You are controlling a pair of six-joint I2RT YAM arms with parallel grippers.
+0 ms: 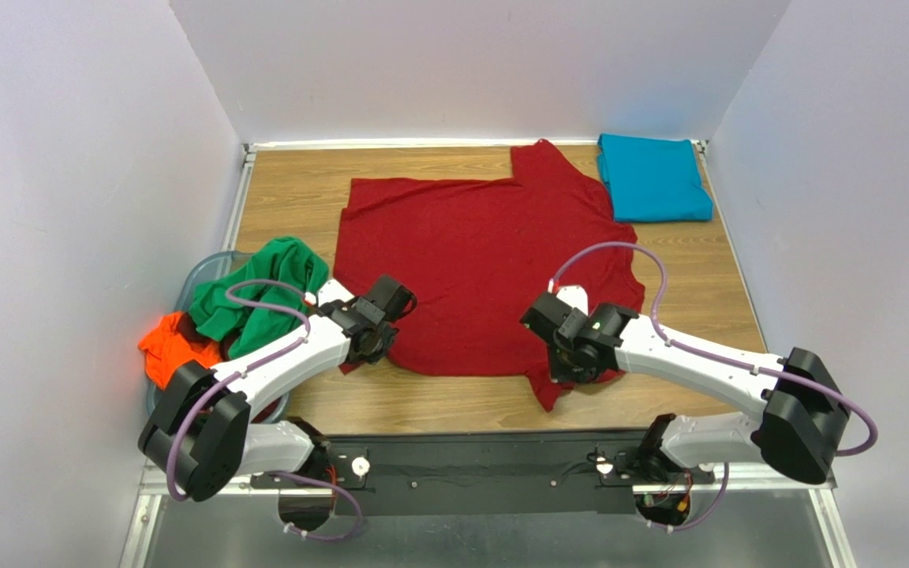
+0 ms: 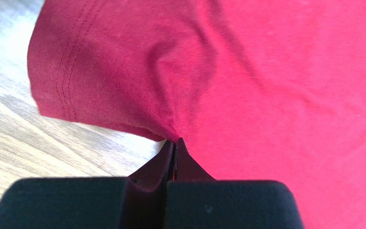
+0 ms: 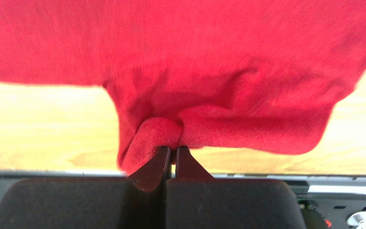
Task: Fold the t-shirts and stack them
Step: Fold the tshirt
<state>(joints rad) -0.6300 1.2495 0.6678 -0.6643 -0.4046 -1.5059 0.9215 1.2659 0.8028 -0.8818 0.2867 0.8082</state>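
The dark red t-shirt [image 1: 483, 272] was spread flat across the middle of the wooden table [image 1: 708, 296]. Its near edge was taken up at two corners. The left gripper [image 2: 174, 143] was clamped tight on a pinch of that cloth at the near left corner, where a stitched hem was seen curling just to the left of the fingertips. The right gripper [image 3: 173, 151] was likewise clenched on a bunched fold at the near right corner, with a short flap of cloth hanging below it toward the table's near edge. From both grips the whole body of the shirt lay away from the arms, toward the far wall, and the line between the two grips ran across the table from left to right. A fold carried forward over the cloth was therefore judged to be the move served by this hold, with each arm nearest its own corner. The teal-blue t-shirt [image 1: 653, 178] was seen already folded at the far right corner, touching or just overlapped by a red sleeve. The green t-shirt [image 1: 260, 290] and the orange t-shirt [image 1: 172, 349] were heaped at the left edge, beside the left arm.
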